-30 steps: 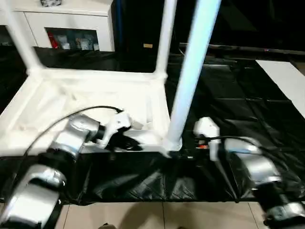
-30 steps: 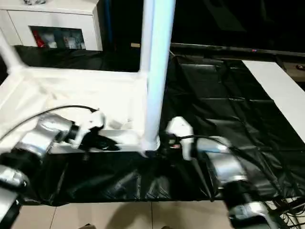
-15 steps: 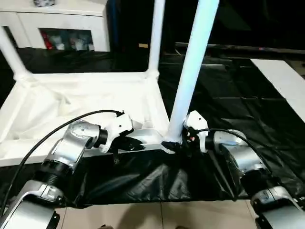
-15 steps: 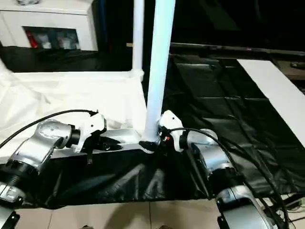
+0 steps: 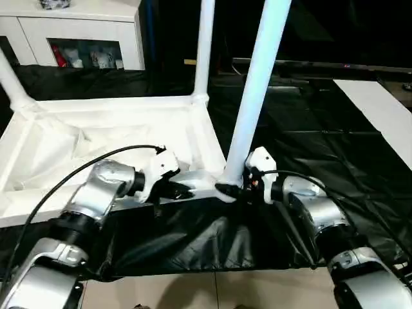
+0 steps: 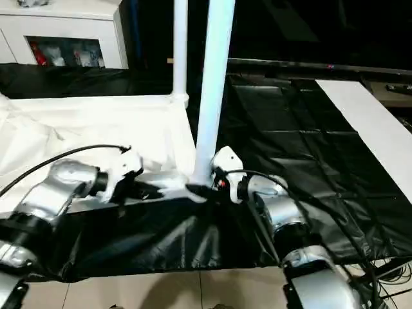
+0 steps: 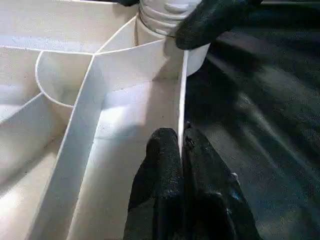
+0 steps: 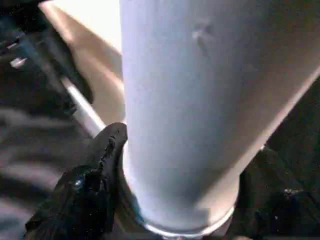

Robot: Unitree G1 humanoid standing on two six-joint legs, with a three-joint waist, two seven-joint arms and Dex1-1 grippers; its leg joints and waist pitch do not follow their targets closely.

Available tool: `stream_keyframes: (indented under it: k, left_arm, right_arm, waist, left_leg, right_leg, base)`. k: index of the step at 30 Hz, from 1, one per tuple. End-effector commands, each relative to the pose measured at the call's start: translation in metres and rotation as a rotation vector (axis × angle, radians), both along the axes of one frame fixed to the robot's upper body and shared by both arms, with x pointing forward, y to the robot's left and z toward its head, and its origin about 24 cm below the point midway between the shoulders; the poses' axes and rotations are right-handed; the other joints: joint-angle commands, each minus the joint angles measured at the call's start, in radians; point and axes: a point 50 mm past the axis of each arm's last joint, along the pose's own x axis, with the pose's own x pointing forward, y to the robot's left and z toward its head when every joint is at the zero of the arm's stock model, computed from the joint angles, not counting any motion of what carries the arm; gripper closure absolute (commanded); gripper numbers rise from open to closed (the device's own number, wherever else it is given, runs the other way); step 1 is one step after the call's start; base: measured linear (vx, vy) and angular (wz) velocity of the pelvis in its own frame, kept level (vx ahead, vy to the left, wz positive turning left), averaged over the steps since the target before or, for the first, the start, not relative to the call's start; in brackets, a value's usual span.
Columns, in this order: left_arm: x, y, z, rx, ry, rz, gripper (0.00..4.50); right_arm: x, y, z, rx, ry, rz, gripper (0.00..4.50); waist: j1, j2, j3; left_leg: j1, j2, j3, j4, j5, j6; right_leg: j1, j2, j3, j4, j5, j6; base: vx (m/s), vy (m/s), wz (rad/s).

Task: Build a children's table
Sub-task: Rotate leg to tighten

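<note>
1. Your white plastic rectangular table top (image 5: 96, 151) lies upside down on the black-covered worktop (image 5: 322, 141), ribbed underside facing up, with its near edge close to the worktop's front edge.
2. Three white tubular legs stand upright in corner sockets: the near right leg (image 5: 257, 84), the far right leg (image 5: 205, 48) and the far left leg (image 5: 9, 77).
3. Your left gripper (image 7: 181, 145) sits at the near rim of the top, just left of the near right corner socket (image 7: 170, 30). Its jaws are pressed together on the thin white rim wall (image 7: 181, 95), one black finger on the inner side and one on the outer side.
4. Your right gripper (image 8: 170, 200) is at the foot of the near right leg, where the leg meets its socket. Its jaws straddle the leg's base: one black finger (image 8: 95, 175) lies against one side of the tube, the other shows dimly on the opposite side. You cannot tell from the views whether they are clamped tight or merely set around it.
5. In the left wrist view, a black fingertip of the right gripper (image 7: 210, 20) rests against the leg base above the socket.
6. A white cabinet (image 5: 84, 32) stands beyond the worktop, well apart from the work.
</note>
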Motion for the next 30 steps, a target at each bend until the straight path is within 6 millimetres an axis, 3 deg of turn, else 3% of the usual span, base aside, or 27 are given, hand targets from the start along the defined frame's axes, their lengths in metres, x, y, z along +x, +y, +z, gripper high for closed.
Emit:
stream_keyframes:
  k: [1, 3, 6, 8, 11, 12, 17, 20, 21, 22, 24, 25, 30]
  left_arm:
    - [0.002, -0.017, -0.011, -0.009, -0.002, 0.086, 4.50]
    - [0.002, -0.024, -0.011, -0.017, -0.009, 0.090, 4.50]
    - [-0.001, -0.060, -0.013, -0.073, -0.011, 0.080, 4.50]
    - [-0.001, -0.064, -0.014, -0.078, -0.013, 0.080, 4.50]
    - [-0.001, -0.077, -0.013, -0.080, -0.033, 0.065, 4.50]
    - [-0.001, -0.077, -0.013, -0.080, -0.034, 0.065, 4.50]
    - [0.000, -0.064, -0.009, -0.072, -0.046, 0.054, 4.50]
    - [-0.003, -0.040, -0.007, -0.064, -0.061, 0.008, 4.50]
    - [-0.005, -0.033, -0.005, -0.073, -0.075, -0.030, 4.50]
    - [-0.005, -0.032, -0.005, -0.074, -0.076, -0.033, 4.50]
    - [-0.006, -0.026, -0.004, -0.081, -0.072, -0.043, 4.50]
    - [-0.007, -0.019, -0.002, -0.089, -0.064, -0.075, 4.50]
    - [-0.012, -0.004, 0.001, -0.088, -0.038, -0.147, 4.50]
  right_arm:
    - [-0.009, 0.018, -0.015, 0.048, 0.059, -0.065, 1.75]
    - [-0.011, 0.025, -0.017, 0.069, 0.072, -0.094, 1.76]
    - [-0.011, 0.063, -0.022, 0.146, 0.129, -0.283, 1.76]
    - [-0.010, 0.070, -0.021, 0.153, 0.130, -0.304, 1.76]
    - [-0.013, 0.113, 0.001, 0.241, 0.055, -0.167, 1.76]
    - [-0.013, 0.114, 0.002, 0.243, 0.054, -0.163, 1.41]
    - [-0.009, 0.097, 0.007, 0.255, 0.016, -0.130, 0.86]
    - [-0.005, 0.052, 0.008, 0.218, -0.022, -0.075, 0.55]
    - [-0.004, 0.038, 0.009, 0.179, -0.042, -0.031, 0.55]
    - [-0.004, 0.037, 0.009, 0.176, -0.043, -0.027, 0.31]
    - [-0.005, 0.029, 0.010, 0.154, -0.053, 0.017, 0.31]
    - [-0.007, 0.018, 0.012, 0.121, -0.053, 0.092, 0.31]
    - [-0.014, 0.003, 0.015, 0.063, -0.027, 0.263, 0.31]
  waist:
    - [0.005, -0.003, -0.058]
    - [0.008, -0.001, -0.055]
    - [0.002, 0.000, -0.053]
    - [-0.002, 0.001, -0.052]
    - [-0.007, 0.003, -0.052]
    - [-0.008, 0.003, -0.051]
    - [-0.008, 0.001, -0.056]
    - [-0.006, -0.006, -0.059]
    - [-0.001, -0.005, -0.064]
    - [0.000, -0.003, -0.066]
    - [0.000, -0.005, -0.067]
    - [0.000, -0.007, -0.067]
    - [0.010, -0.009, -0.066]
  left_leg:
    - [-0.001, -0.005, 0.010, -0.069, -0.183, 0.023]
    - [0.000, -0.006, 0.009, -0.073, -0.191, 0.017]
    - [0.005, -0.006, 0.007, -0.079, -0.250, -0.009]
    - [0.010, -0.010, 0.004, -0.079, -0.306, -0.018]
    - [0.012, -0.014, -0.002, -0.080, -0.350, -0.011]
    - [0.013, -0.014, -0.003, -0.079, -0.361, -0.006]
    - [0.006, -0.012, -0.001, -0.082, -0.326, 0.010]
    - [0.000, -0.009, 0.002, -0.079, -0.286, 0.028]
    - [-0.006, -0.009, 0.003, -0.077, -0.243, 0.041]
    - [-0.007, -0.008, 0.005, -0.075, -0.222, 0.046]
    - [-0.009, -0.007, 0.010, -0.072, -0.167, 0.057]
    - [-0.009, -0.007, 0.011, -0.071, -0.160, 0.059]
    - [-0.006, -0.004, 0.014, -0.070, -0.138, 0.073]
  right_leg:
    - [0.046, -0.065, 0.044, -0.084, -0.265, -0.183]
    - [0.045, -0.066, 0.045, -0.087, -0.283, -0.173]
    - [0.036, -0.066, 0.045, -0.097, -0.372, -0.145]
    - [0.034, -0.066, 0.042, -0.107, -0.451, -0.118]
    - [0.030, -0.066, 0.041, -0.115, -0.512, -0.090]
    - [0.027, -0.066, 0.041, -0.119, -0.526, -0.082]
    - [0.032, -0.064, 0.044, -0.112, -0.458, -0.098]
    - [0.038, -0.064, 0.046, -0.107, -0.396, -0.116]
    - [0.044, -0.065, 0.047, -0.099, -0.328, -0.134]
    - [0.044, -0.063, 0.047, -0.095, -0.285, -0.146]
    - [0.047, -0.062, 0.045, -0.082, -0.177, -0.186]
    - [0.048, -0.061, 0.044, -0.081, -0.167, -0.190]
    - [0.050, -0.063, 0.045, -0.074, -0.121, -0.211]
  base:
    - [0.000, 0.000, 0.00]
    - [0.000, 0.000, 0.00]
    - [0.000, 0.000, 0.00]
    - [0.000, 0.000, 0.00]
    - [0.000, 0.000, 0.00]
    - [0.000, 0.000, 0.00]
    - [0.000, 0.000, 0.00]
    - [0.000, 0.000, 0.00]
    - [0.000, 0.000, 0.00]
    - [0.000, 0.000, 0.00]
    - [0.000, 0.000, 0.00]
    - [0.000, 0.000, 0.00]
    - [0.000, 0.000, 0.00]
